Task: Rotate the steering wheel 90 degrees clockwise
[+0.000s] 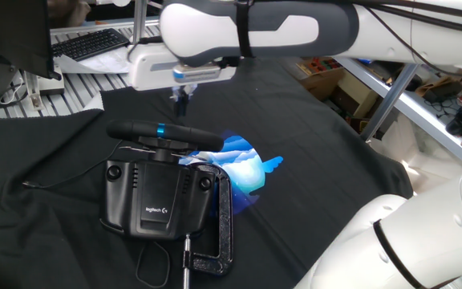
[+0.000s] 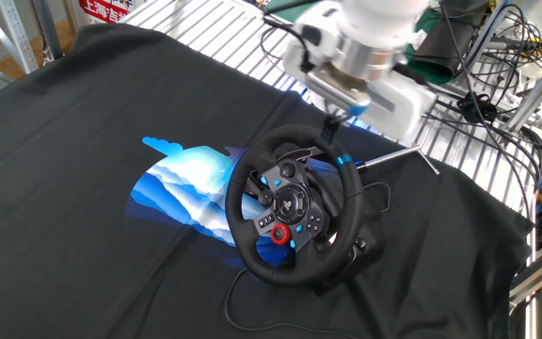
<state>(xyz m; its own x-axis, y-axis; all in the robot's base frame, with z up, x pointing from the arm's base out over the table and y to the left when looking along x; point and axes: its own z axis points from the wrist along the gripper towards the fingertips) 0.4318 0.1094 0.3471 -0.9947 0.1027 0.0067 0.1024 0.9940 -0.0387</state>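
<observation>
The steering wheel (image 1: 184, 135) shows edge-on as a black rim with a light-blue stripe, above its black Logitech base (image 1: 159, 197). In the other fixed view the steering wheel (image 2: 240, 221) faces the camera, its blue stripe at the upper right and a red button on the hub. My gripper (image 1: 183, 95) hangs above and just behind the rim, apart from it, with its fingers close together and empty. It is blurred in the other fixed view (image 2: 333, 121), just above the rim's top.
A metal C-clamp (image 1: 219, 233) holds the base at the front. A blue-and-white patch (image 2: 182, 184) lies on the black cloth (image 2: 83, 122) beside the wheel. A keyboard (image 1: 91, 42) sits on the slatted bench behind. Cables (image 2: 497, 104) and a metal rod (image 2: 398, 155) lie at the back.
</observation>
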